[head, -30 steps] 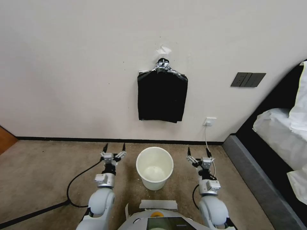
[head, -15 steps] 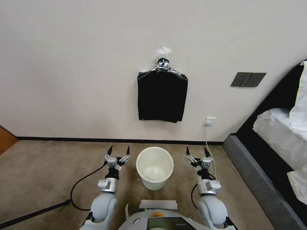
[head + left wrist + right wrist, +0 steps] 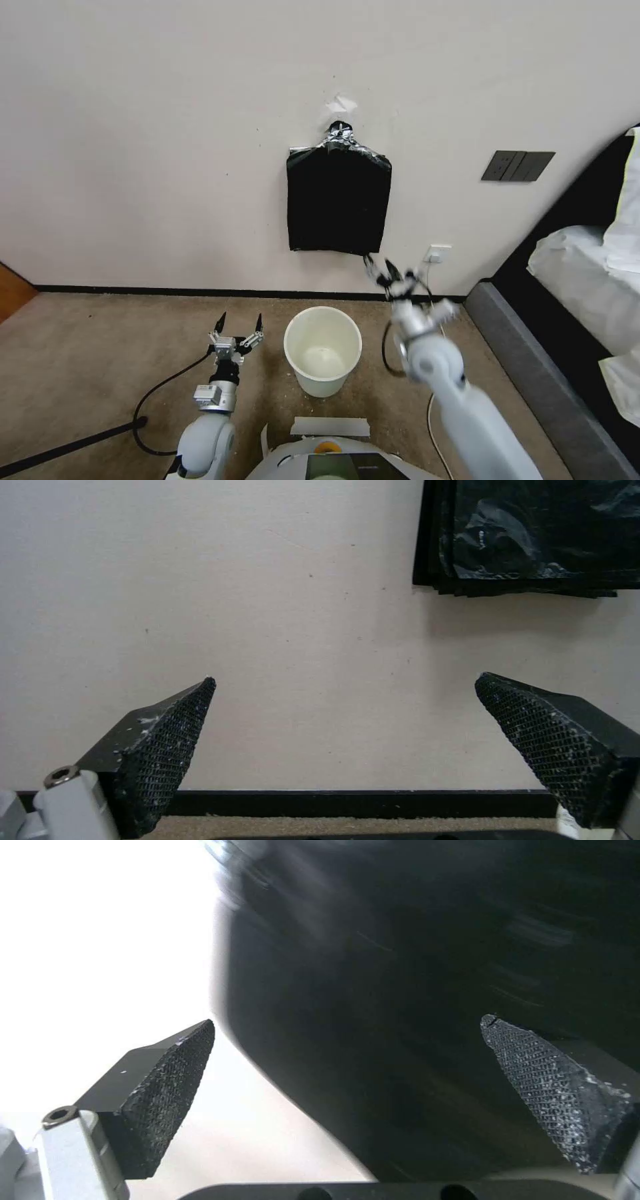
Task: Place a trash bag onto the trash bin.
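Right hand (image 3: 381, 269) risen to wall bags (image 3: 338, 201); bin on carpet (image 3: 100, 347).

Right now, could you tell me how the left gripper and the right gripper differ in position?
The left gripper sits low over the carpet beside the trash bin; the right gripper is raised to the lower corner of the hanging black bag bundle. The left arm points straight ahead; the right angles inward. Both are open and empty.

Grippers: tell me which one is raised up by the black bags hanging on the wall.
The right gripper, open, just under the hanging bag bundle's lower right corner. The left gripper is low beside the trash bin.
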`<state>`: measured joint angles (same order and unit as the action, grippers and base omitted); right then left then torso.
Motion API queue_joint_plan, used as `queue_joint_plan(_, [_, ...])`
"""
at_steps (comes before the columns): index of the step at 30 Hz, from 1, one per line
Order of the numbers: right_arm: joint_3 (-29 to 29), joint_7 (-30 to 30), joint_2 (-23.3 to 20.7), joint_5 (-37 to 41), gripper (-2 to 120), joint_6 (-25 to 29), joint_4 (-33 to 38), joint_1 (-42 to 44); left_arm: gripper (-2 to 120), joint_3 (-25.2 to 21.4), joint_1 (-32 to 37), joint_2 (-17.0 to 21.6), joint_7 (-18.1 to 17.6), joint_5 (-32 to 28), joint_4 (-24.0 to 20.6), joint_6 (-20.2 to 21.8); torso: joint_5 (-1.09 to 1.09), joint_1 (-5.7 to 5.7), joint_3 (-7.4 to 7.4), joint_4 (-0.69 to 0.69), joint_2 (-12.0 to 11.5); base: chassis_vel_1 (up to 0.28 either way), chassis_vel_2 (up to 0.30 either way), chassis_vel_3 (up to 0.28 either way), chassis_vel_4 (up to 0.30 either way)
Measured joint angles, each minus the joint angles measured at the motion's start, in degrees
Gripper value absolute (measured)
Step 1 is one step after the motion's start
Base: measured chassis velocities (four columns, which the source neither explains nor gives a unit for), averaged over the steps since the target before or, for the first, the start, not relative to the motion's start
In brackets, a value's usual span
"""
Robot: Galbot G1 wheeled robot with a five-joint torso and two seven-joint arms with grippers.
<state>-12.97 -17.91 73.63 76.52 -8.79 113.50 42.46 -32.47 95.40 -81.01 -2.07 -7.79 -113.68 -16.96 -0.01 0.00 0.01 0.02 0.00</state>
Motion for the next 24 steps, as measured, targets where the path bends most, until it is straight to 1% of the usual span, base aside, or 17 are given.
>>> queue_joint_plan(1, [0.0,0.0,0.0,0.0,100,0.0,0.0,0.0,100,0.0,0.0,0.0,0.0,0.0,0.0,0.0,0.00,0.00,0.00,0.00,0.0,0.000,0.000,0.000,0.000])
queue_joint_plan(4, [0.4,0.0,1.9,2.3,100,-0.3,-3.6,-4.4,100,-0.6,0.3,-0.3,0.0,0.0,-0.2,-0.2,0.00,0.00,0.00,-0.01,0.0,0.000,0.000,0.000,0.000])
queue_joint_plan(5, [0.4,0.0,1.9,2.3,100,-0.3,-3.6,-4.4,100,-0.6,0.3,-0.3,0.0,0.0,-0.2,-0.2,0.00,0.00,0.00,-0.01,0.0,0.000,0.000,0.000,0.000])
queue_joint_plan(8, [0.5,0.2,3.9,5.0,100,-0.6,-7.9,-8.3,100,-1.2,0.5,-0.6,0.0,0.0,-0.2,-0.2,0.01,0.00,0.00,-0.03,0.0,0.000,0.000,0.000,0.000])
queue_joint_plan(10, [0.5,0.3,4.3,5.5,100,-0.6,-9.0,-9.1,100,-1.3,0.5,-0.6,0.0,0.0,-0.2,-0.3,0.00,0.00,0.00,-0.01,0.0,0.000,0.000,0.000,0.000])
queue_joint_plan(11, [0.6,0.6,5.1,5.9,100,-0.6,-10.8,-10.5,100,-1.4,0.5,-0.6,-0.1,-0.1,-0.3,-0.3,0.01,0.00,0.00,-0.04,0.0,0.000,0.000,0.000,0.000])
queue_joint_plan(12, [0.6,1.1,6.0,6.1,100,-0.6,-12.6,-11.8,100,-1.5,0.6,-0.6,-0.1,-0.5,-0.4,-0.3,0.01,0.00,0.00,-0.03,0.0,0.000,0.000,0.000,0.000])
queue_joint_plan(13, [0.6,1.1,6.0,6.1,100,-0.6,-12.6,-11.8,100,-1.5,0.6,-0.6,-0.1,-0.5,-0.4,-0.3,0.01,0.00,0.00,-0.03,0.0,0.000,0.000,0.000,0.000])
queue_joint_plan(16, [0.3,3.3,8.6,4.8,100,-0.4,-17.8,-16.1,100,-1.6,0.6,-0.1,-0.2,-1.6,-0.6,-0.2,0.00,0.00,0.00,-0.02,0.0,0.000,0.000,0.000,0.000])
queue_joint_plan(24, [-0.6,5.8,10.5,2.7,100,0.0,-21.2,-18.8,100,-1.9,0.4,0.4,-0.2,-2.9,-0.6,-0.1,0.01,0.00,0.00,-0.02,0.0,0.000,0.000,0.000,0.000])
